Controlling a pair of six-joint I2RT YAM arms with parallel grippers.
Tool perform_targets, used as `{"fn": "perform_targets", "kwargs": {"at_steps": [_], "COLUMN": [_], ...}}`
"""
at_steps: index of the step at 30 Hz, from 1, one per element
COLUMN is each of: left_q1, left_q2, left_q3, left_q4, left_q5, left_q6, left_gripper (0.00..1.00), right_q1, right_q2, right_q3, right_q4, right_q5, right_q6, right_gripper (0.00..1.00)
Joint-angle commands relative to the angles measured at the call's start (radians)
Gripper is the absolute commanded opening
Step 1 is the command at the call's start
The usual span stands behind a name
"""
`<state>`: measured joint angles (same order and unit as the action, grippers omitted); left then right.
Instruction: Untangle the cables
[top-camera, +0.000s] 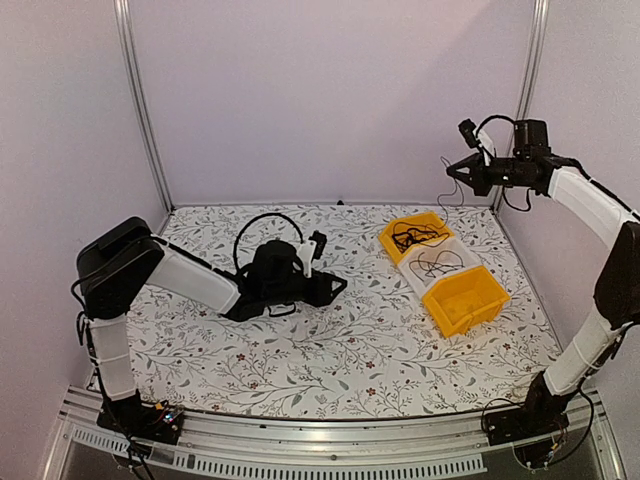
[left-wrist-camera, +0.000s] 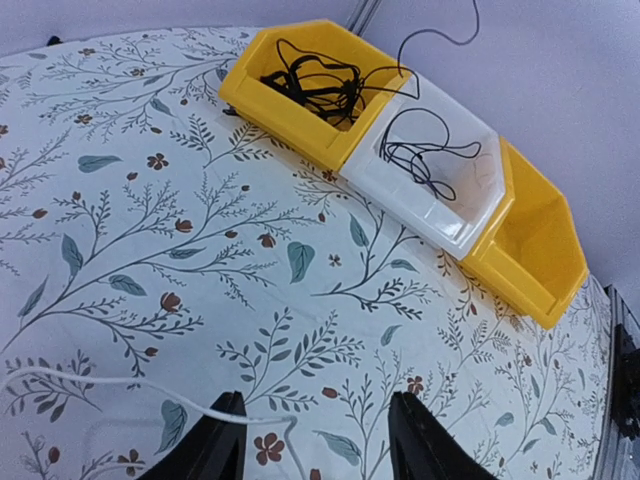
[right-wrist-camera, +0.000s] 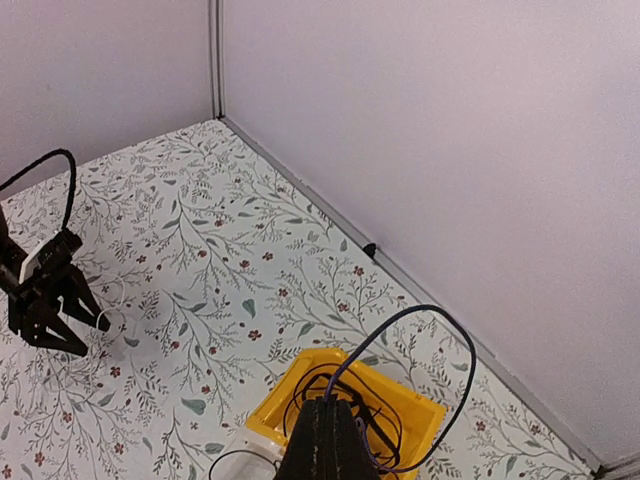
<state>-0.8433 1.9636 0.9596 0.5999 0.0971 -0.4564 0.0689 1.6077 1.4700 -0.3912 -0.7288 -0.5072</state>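
A tangle of black cables (left-wrist-camera: 318, 82) lies in the far yellow bin (left-wrist-camera: 262, 92), also seen in the top view (top-camera: 412, 236). A single black cable (left-wrist-camera: 425, 155) lies in the white bin (left-wrist-camera: 400, 190). My right gripper (top-camera: 451, 170) is raised high above the bins, shut on a dark cable (right-wrist-camera: 452, 338) that loops out and hangs down into the far yellow bin (right-wrist-camera: 420, 410). My left gripper (left-wrist-camera: 315, 402) is open, low over the table's middle. A thin white cable (left-wrist-camera: 100, 384) hangs above the cloth and runs by its left finger (left-wrist-camera: 215, 445).
A second yellow bin (top-camera: 468, 296) stands in front of the white bin (top-camera: 415, 275), with nothing seen in it. The bins form a row at the right back. Walls close the back and sides. My left arm (top-camera: 190, 280) reaches across the floral cloth.
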Motion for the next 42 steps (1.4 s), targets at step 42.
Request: {"fn": "perform_targets", "kwargs": {"at_steps": [42], "left_q1": [0.001], "left_q2": [-0.018], "left_q3": [0.009], "left_q4": [-0.044], "left_q5": [-0.003], "left_q6": [0.013], "left_gripper": [0.49], "right_q1": [-0.006], "right_q2": [-0.016], "right_q3": [-0.357], "right_q4": [0.023], "right_q5": [0.171], "right_q6": [-0.075], "right_gripper": [0.00]}}
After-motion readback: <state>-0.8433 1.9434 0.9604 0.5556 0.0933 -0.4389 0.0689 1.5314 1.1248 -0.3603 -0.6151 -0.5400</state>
